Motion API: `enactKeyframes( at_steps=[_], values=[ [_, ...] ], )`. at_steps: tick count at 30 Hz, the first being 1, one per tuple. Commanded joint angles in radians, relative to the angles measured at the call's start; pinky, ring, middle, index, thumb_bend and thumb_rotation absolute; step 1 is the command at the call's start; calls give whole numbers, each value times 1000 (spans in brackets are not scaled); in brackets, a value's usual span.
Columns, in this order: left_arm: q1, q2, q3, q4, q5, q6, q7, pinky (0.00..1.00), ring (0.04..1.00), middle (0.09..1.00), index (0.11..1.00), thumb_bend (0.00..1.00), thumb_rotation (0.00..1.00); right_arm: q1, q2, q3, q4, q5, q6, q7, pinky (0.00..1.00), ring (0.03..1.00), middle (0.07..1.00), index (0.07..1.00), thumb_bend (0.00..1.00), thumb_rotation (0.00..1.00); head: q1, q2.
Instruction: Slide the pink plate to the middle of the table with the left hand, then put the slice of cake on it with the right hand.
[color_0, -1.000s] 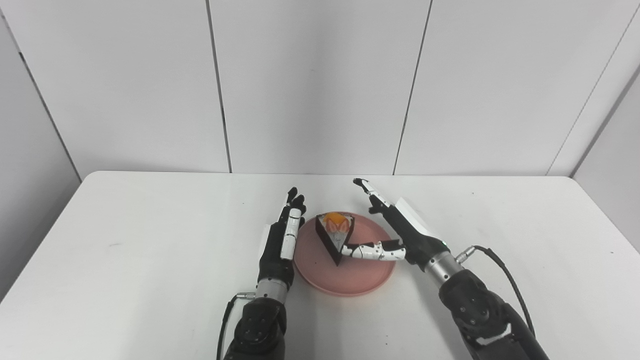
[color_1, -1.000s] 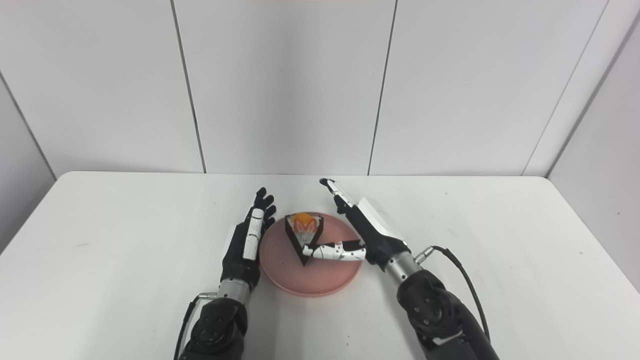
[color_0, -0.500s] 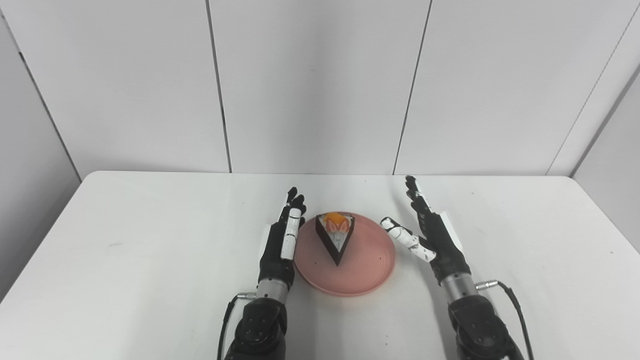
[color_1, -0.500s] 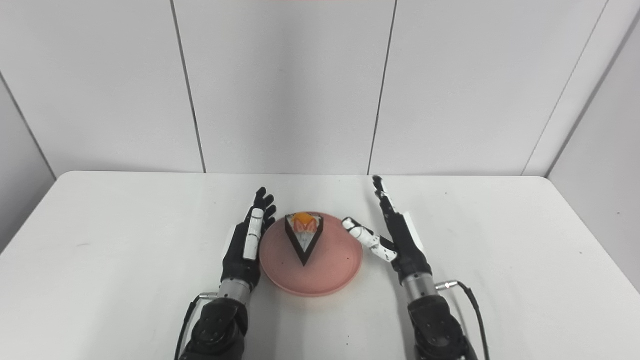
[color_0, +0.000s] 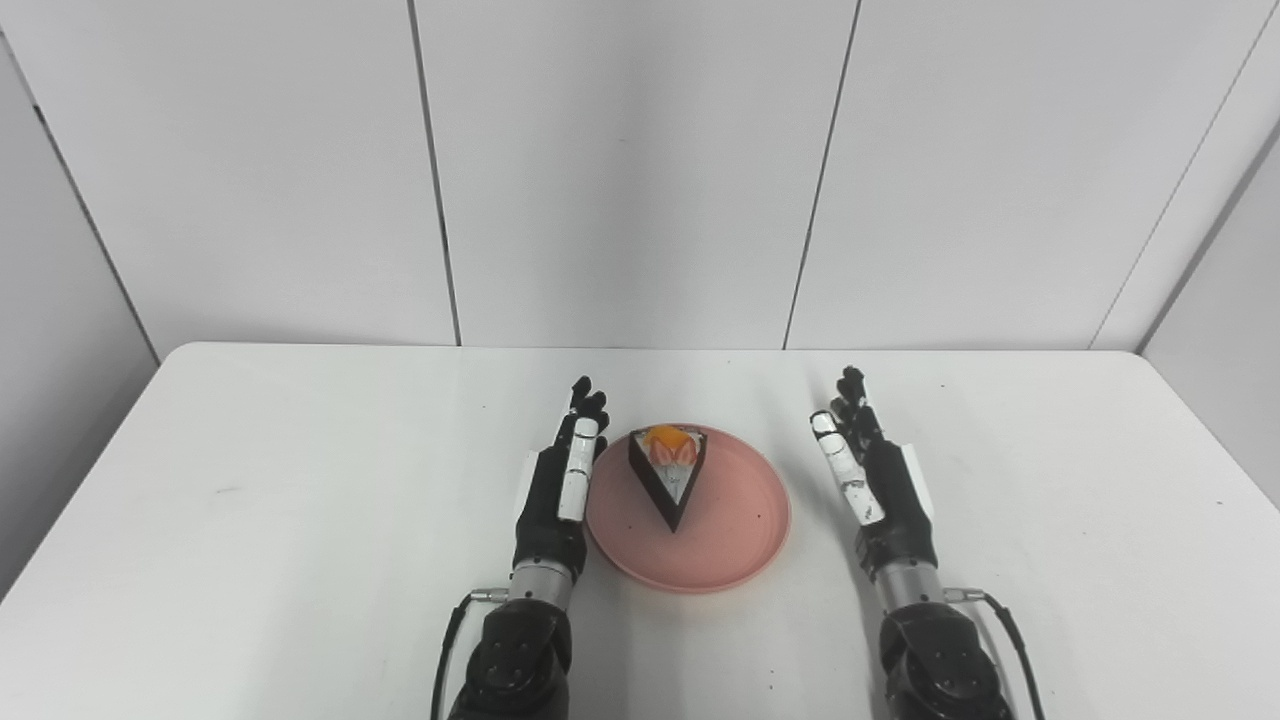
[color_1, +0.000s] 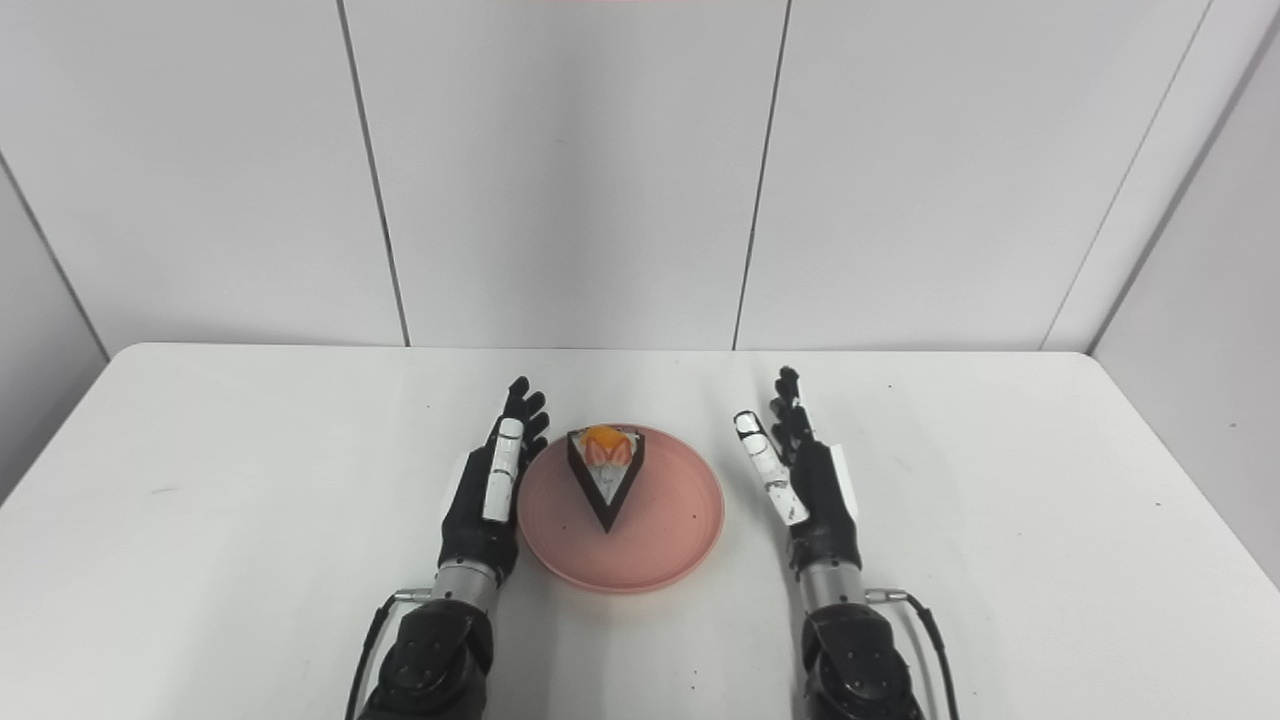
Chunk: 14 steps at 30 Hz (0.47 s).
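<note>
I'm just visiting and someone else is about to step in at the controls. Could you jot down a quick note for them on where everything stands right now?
Left hand: open, holding nothing, fingers straight, right beside the left rim of the round pink plate.
Right hand: open, empty, on the right of the plate with a clear gap of bare white table between them.
Triangular slice of dark cake with orange fruit on top: sits on the plate, point towards the robot.
Done: the plate is near the middle of the table and the cake is on it.
Left: nothing visible; the job looks finished.
</note>
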Motion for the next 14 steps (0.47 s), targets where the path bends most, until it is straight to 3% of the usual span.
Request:
enactKeyframes(
  at_steps=[1, 14],
  values=[
    [23, 13, 7, 30, -3, -32, 2, 987, 972, 969, 962, 633, 997, -38, -5, 5, -20, 4, 3, 13, 1000, 1000, 1000, 1000, 616, 833, 1, -2],
    [15, 33, -1, 37, 18, -17, 17, 1000, 980, 975, 971, 637, 1000, -37, -7, 21, -6, -4, 24, 6, 1000, 1000, 1000, 1000, 608, 875, 3, -18]
  ],
)
